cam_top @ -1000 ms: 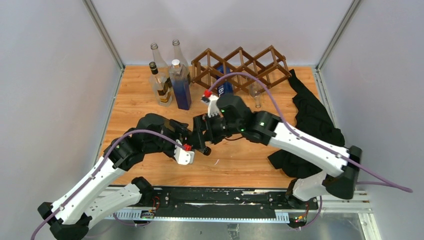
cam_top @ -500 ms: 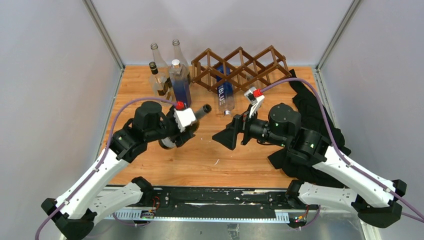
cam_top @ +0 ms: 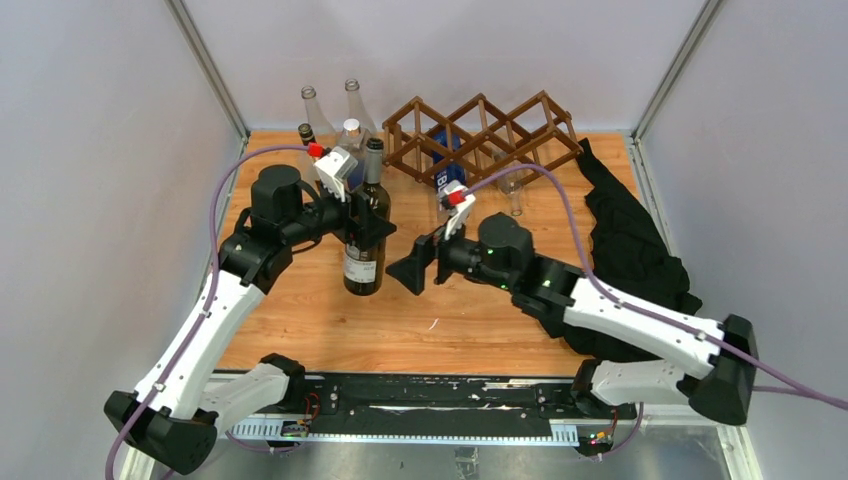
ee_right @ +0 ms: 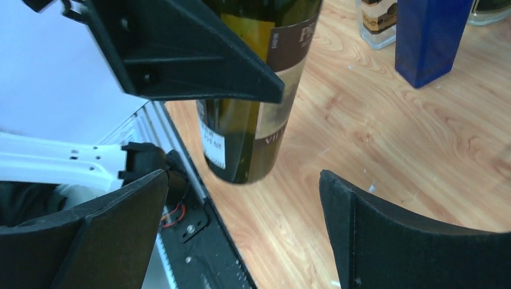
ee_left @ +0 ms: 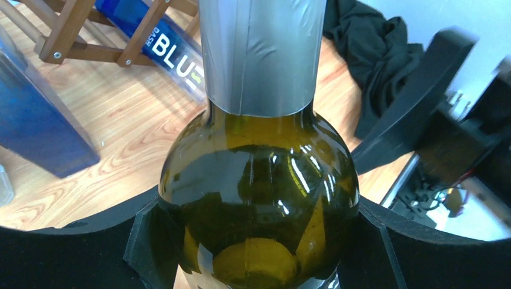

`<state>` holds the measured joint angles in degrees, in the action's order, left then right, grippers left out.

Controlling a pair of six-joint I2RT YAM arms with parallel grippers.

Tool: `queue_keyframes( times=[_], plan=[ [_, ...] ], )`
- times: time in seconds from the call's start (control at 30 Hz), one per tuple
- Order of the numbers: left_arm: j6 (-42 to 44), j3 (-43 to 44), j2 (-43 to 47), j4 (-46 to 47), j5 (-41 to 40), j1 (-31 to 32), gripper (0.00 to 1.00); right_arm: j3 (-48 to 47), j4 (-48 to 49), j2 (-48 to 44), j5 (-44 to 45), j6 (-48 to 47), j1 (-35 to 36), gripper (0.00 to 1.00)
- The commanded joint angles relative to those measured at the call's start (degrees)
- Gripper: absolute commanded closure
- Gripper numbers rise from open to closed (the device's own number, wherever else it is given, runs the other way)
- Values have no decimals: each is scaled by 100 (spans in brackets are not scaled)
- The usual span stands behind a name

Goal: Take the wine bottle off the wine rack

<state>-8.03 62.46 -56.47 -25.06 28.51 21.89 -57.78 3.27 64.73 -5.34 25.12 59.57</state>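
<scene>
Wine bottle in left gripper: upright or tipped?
Upright. The wine bottle is neck up, base down; the left gripper is shut on its shoulder. Whether it touches the table: cannot tell.

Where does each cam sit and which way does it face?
Top external: above and behind the bases, looking down over the table; left arm and right arm show.
Left wrist: on the left gripper, facing the wine bottle it clamps; own fingers show.
Right wrist: on the open right gripper, facing that bottle's label; own fingers show.
All three share the wine bottle.

Wooden table [cam_top: 470, 338] between plain grey walls [cam_top: 90, 150]
</scene>
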Motion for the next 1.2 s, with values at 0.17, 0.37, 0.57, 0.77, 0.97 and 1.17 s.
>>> queue_keyframes(
  times=[0.17,0.37,0.57,0.77,0.97,1.17],
  plan=[
    [-818,409,141,773,306,-97,100,-387,1566,1327,1514,-866,646,1],
    [-987,360,232,840,337,-105,100,-317,2439,1731,1534,-859,687,0],
    [-1257,379,320,954,357,-119,100,-374,2758,1980,1274,-905,687,0],
    [-1435,545,365,842,230,-258,18,-213,2565,1859,1118,-1201,687,56],
    [-1493,698,320,965,243,-444,6,-8,2340,1593,1211,-1613,696,100],
    [-1747,562,280,1278,501,-584,13,107,2255,1361,1248,-1933,709,100]
  ],
)
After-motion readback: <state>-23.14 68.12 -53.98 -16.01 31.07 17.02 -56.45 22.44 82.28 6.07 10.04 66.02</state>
